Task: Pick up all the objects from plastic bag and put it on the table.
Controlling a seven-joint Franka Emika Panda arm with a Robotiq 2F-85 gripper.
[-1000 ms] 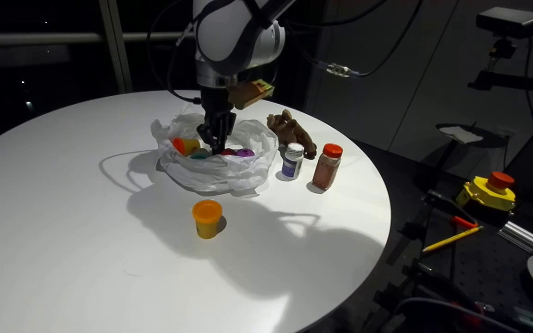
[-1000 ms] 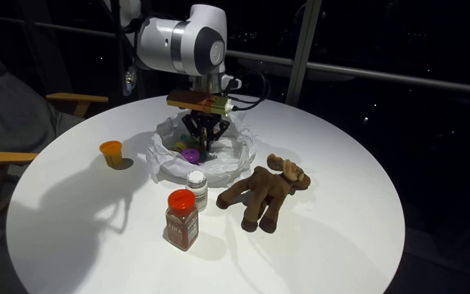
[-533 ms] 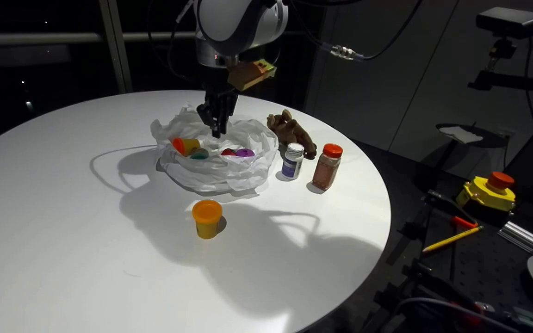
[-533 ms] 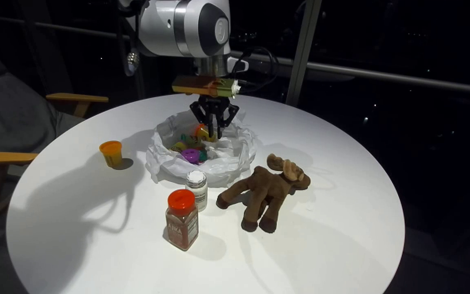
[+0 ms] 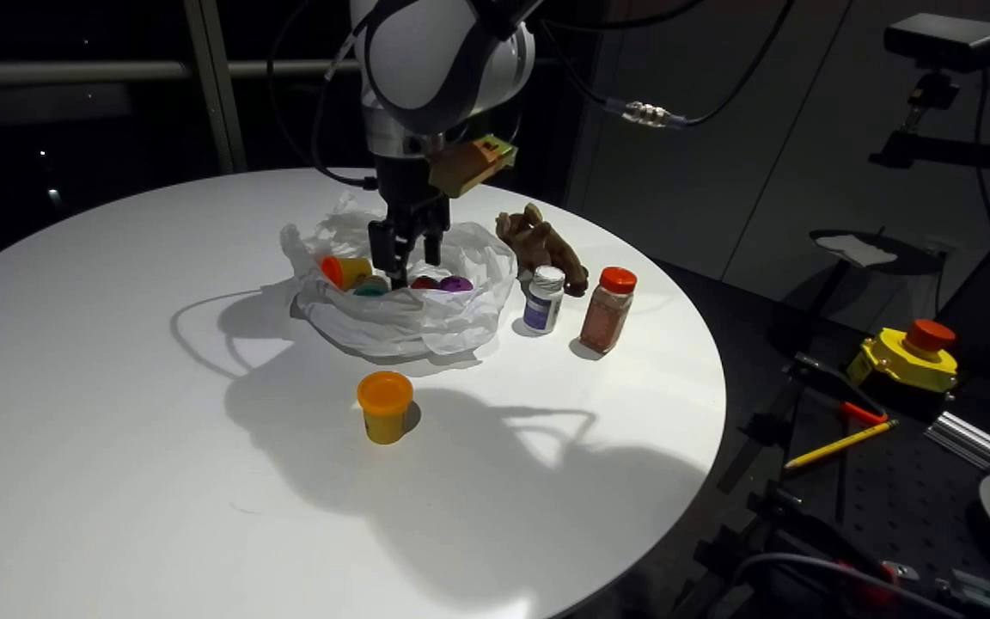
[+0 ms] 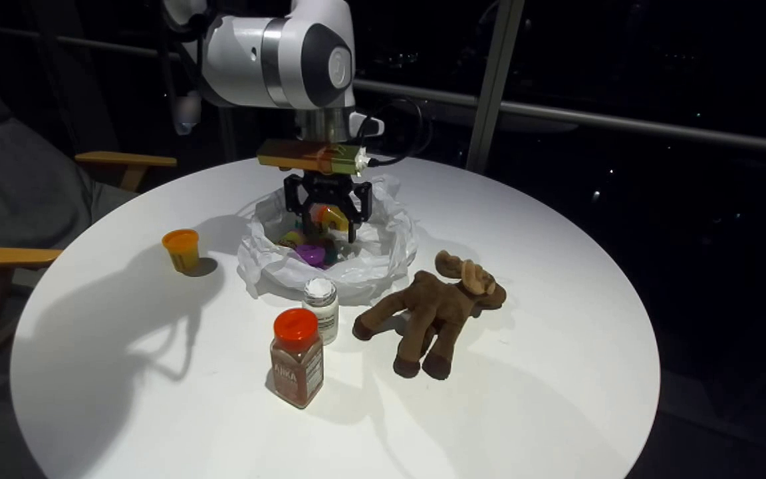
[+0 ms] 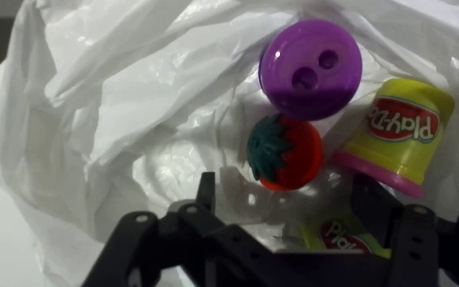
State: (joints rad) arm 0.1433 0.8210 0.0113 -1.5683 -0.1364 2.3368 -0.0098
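End effector [image 7: 284, 181]: fingers [image 7: 206, 195] spread wide, pointing down into the plastic bag [image 7: 146, 79]; nothing held in any view.

Bag contents, wrist view: red toy with green leafy top [image 7: 293, 155], ahead of the finger gap, likely the next pick; purple-lidded can [image 7: 311, 69] at one o'clock from it, seemingly touching; pink-lidded tub [image 7: 401, 135] at three o'clock; half-hidden yellow tub [image 7: 341, 235] at five o'clock.

On the desk [image 6: 522, 412], clocked from the bag in an exterior view: orange-lidded tub [image 6: 183, 251] at nine o'clock; white bottle [image 6: 323, 309] at six, just beside the bag; red-capped jar [image 6: 298, 366] between six and seven; plush moose [image 6: 436, 303] lying at four.

Risk 1: pink-lidded tub jammed or tipped. Cause: the finger at four o'clock stands close to its lid; whether they touch cannot be told.

Risk 2: bag dragged, white bottle knocked. Cause: thin, loose folds pinched together with the toy.

Risk 3: toy squirting away. Cause: round sides, off-centre closing.

Risk 4: purple-lidded can toppled. Cause: apparent contact with the toy, should the lift run crooked.
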